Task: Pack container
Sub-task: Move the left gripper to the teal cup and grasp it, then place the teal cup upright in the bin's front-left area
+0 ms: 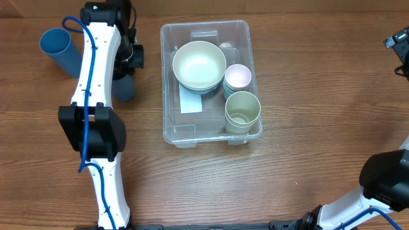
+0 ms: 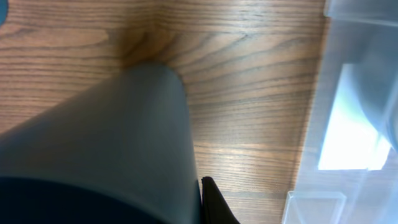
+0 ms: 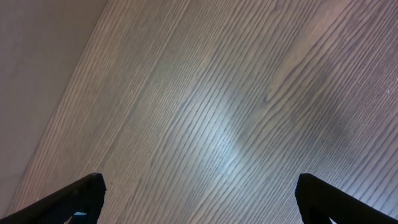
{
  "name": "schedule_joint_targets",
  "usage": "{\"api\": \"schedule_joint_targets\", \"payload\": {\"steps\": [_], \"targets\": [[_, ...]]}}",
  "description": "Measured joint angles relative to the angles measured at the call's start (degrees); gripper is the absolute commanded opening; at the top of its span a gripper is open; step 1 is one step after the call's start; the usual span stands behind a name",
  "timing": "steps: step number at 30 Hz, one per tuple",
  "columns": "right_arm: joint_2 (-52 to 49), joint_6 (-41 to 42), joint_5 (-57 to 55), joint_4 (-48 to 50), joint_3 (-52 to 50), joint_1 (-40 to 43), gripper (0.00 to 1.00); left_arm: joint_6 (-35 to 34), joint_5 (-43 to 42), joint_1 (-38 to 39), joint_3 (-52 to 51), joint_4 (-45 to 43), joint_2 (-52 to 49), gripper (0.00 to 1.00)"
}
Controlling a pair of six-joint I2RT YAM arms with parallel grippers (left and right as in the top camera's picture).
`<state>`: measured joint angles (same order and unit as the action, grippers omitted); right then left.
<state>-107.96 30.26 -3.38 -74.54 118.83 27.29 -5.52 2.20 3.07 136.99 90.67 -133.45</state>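
Clamped on a dark grey plastic tumbler (image 1: 124, 88), the left gripper (image 1: 128, 64) has the large clear plastic rectangular container (image 1: 192, 131) near at its 3 o'clock, long axis 12-to-6; the right gripper (image 3: 199, 198) gapes empty, well apart.

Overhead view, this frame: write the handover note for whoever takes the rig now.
Left gripper: at the grey-blue cup, just left of the container; one finger against the cup's side, grip unclear.
Right gripper: open, empty, above the table.
Done: bowl, pink cup and green cup are in the container.
Left: the grey-blue cup and the light blue cup, far left.
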Motion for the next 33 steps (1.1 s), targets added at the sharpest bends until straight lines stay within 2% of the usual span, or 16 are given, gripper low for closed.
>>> {"api": "schedule_joint_targets", "payload": {"steps": [5,12,15,24,33], "targets": [[0.0,0.0,0.0,-0.02,0.0,0.0,1.0,0.15,0.0,5.51,11.47,5.81,2.4,0.04],[0.0,0.0,0.02,-0.02,0.0,0.0,1.0,0.15,1.11,21.4,14.64,5.97,22.1,0.04],[0.0,0.0,-0.02,-0.02,0.0,0.0,1.0,0.17,1.05,26.97,14.43,6.19,25.62,0.04],[0.0,0.02,0.0,0.02,0.0,0.0,1.0,-0.35,-1.4,29.2,-5.55,6.01,23.37,0.04],[0.0,0.0,0.0,-0.02,0.0,0.0,1.0,-1.73,-3.85,31.12,-13.88,6.01,23.39,0.04]]}}
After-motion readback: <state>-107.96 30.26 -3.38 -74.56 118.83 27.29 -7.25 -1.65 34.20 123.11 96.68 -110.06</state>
